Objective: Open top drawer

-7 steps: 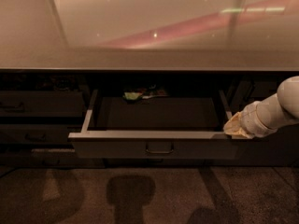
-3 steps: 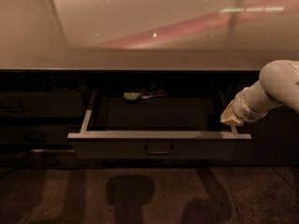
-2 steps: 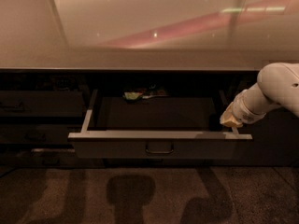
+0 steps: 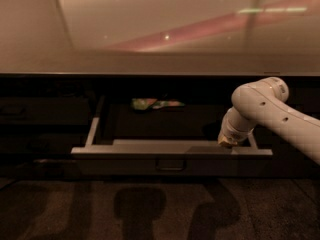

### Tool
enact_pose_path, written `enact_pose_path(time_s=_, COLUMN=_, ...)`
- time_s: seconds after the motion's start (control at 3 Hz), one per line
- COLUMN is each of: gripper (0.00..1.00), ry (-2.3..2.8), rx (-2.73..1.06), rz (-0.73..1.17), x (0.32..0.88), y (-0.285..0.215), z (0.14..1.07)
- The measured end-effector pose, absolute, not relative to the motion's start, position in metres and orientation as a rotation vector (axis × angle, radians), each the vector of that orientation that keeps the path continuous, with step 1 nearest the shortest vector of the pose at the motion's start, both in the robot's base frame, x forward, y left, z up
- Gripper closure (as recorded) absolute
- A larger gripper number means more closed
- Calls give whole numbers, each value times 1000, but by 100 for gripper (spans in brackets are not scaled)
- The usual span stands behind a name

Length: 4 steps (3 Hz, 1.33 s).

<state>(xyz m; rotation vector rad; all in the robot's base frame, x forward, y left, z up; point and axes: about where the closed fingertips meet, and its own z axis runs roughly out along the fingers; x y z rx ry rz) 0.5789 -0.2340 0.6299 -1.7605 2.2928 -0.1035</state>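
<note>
The gripper [image 4: 226, 142] is at the right near corner of the top drawer [image 4: 150, 149]; its lower end meets the front rim in shadow and cannot be made out. The arm [image 4: 280, 114] runs out of view at the right edge. At the far end of the drawer lie small greenish and pale things [image 4: 155, 104], too small to name. Below the rim the drawer front is so dark that its handle [image 4: 170, 165] is a bare outline. The drawers at the left [image 4: 40, 114] merge into black. The surface [image 4: 160, 59] above is cut off at the top and both sides.
</note>
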Motion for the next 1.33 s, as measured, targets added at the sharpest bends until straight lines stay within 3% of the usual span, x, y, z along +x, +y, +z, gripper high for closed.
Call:
enact_pose_path(time_s=0.33, gripper=86, ry=2293, rx=-1760, rz=-103, x=579, y=-234, z=630)
enact_pose_path(time_s=1.33, gripper=17, ry=2337, rx=-1634, rz=-133, x=527, y=-251, z=627)
